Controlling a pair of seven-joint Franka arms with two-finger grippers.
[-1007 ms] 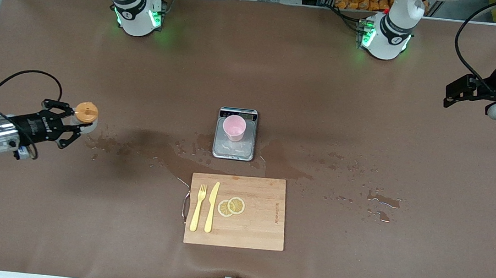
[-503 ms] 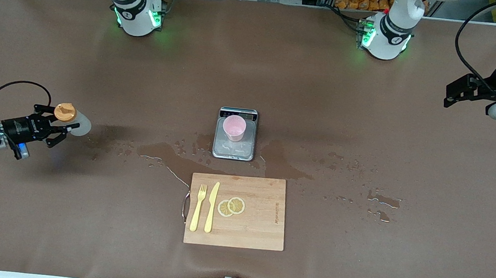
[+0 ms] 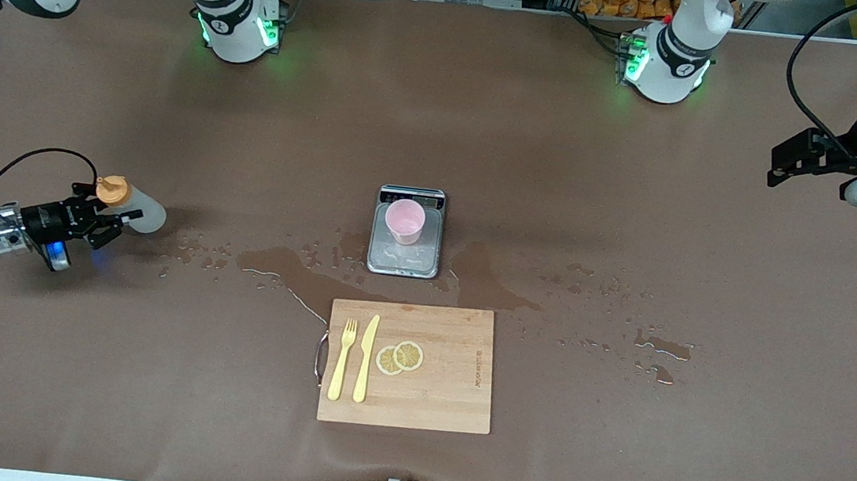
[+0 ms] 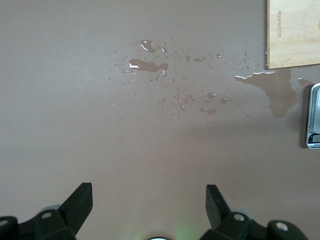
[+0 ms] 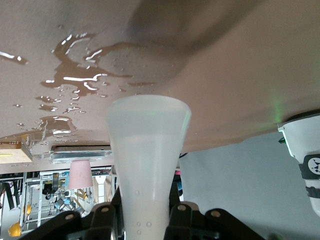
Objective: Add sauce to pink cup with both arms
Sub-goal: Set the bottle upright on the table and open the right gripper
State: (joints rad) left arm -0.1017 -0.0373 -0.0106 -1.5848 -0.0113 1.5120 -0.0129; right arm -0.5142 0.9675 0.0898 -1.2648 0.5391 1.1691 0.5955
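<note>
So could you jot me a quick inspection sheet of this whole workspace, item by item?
Surface: brown table, wet puddles around the scale and toward the left arm's end.
Job's things: sauce bottle tipped sideways in the right hand; pink cup upright on the steel scale.
Clutter: wooden cutting board nearer the camera than the scale, carrying a yellow fork, knife and two lemon slices.
Hands: right hand shut on the bottle, at the right arm's end; left hand open, empty, waiting over the left arm's end.
Cables: black cable looping from the right wrist.
Surroundings: equipment racks along the table's base edge.
</note>
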